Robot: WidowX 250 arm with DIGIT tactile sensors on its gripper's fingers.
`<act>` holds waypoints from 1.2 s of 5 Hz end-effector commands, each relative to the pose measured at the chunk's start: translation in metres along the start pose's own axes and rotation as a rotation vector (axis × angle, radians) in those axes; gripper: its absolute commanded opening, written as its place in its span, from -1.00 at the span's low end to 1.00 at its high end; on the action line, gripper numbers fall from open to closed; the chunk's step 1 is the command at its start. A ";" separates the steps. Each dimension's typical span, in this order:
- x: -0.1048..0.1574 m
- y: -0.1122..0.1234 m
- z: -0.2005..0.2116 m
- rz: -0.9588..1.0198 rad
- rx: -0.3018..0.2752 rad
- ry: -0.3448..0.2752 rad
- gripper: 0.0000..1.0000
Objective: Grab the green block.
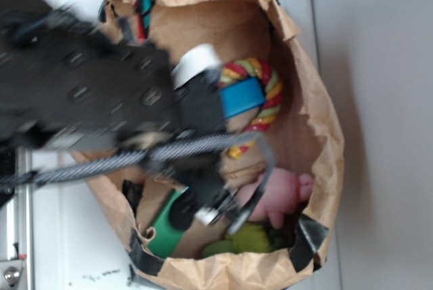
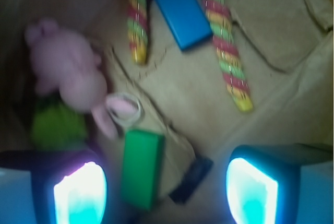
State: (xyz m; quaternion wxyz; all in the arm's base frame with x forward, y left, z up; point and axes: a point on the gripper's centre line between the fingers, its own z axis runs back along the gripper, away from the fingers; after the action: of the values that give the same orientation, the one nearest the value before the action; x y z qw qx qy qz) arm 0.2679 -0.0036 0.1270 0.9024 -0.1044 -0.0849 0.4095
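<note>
Gripper (image 2: pixel 166 192) fingers (image 2: pixel 78 195) are spread apart w/ nothing between them yet — green block (image 2: pixel 142 167) lies near the lime plush (image 2: pixel 57 125), on the paper bag (image 2: pixel 209 104) floor. Grab not done; approx. centering, descent, closing remain.

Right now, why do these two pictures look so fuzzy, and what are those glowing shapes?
Exterior view: the arm is smeared by motion blur; the paper bag stays fairly sharp. Wrist view: everything is soft, the green block included, and the glowing shapes are the gripper fingertips, overexposed cyan-white.
</note>
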 end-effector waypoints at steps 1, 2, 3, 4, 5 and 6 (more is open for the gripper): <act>0.011 0.000 -0.008 -0.006 -0.005 -0.058 1.00; -0.005 0.002 -0.020 -0.023 0.005 -0.070 1.00; -0.014 0.000 -0.032 -0.019 0.020 -0.080 1.00; -0.031 -0.004 -0.044 -0.054 0.022 -0.056 1.00; -0.050 -0.009 -0.040 -0.077 0.006 -0.033 1.00; -0.059 -0.015 -0.040 -0.081 0.003 -0.017 1.00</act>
State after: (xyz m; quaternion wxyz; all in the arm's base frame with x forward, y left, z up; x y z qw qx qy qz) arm 0.2470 -0.0571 0.0749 0.9155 -0.0731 -0.0808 0.3873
